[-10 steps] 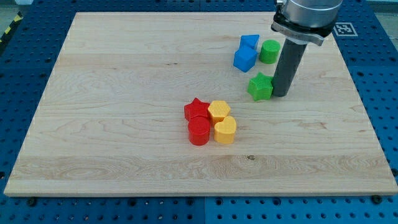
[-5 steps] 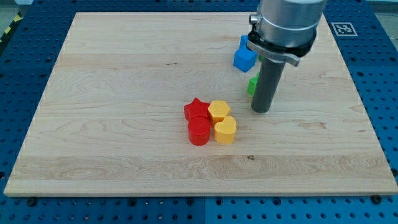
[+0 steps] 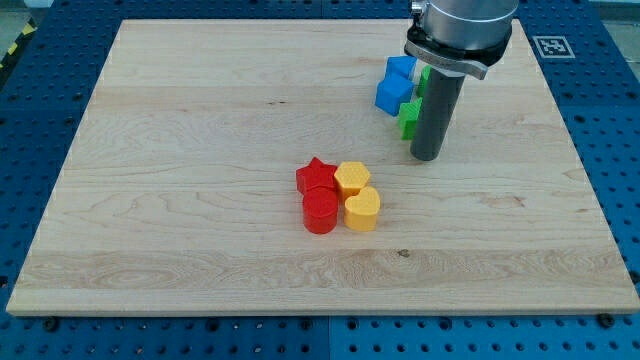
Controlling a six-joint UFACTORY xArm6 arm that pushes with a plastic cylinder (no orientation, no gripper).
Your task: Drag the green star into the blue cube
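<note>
Just one camera on my setup, sitting high off the bottom edge of the board (image 3: 200,120) and tilted down across it toward the far edge. It's back far enough to fit the whole board plus strips of blue pegboard table (image 3: 620,150) around it. My rod drops in from the view's top, upper part cropped.

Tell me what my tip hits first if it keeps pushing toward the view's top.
Probably the green star, just above and left of your tip and mostly hidden by the rod. Past it sits the blue cube. Depth is uncertain.
</note>
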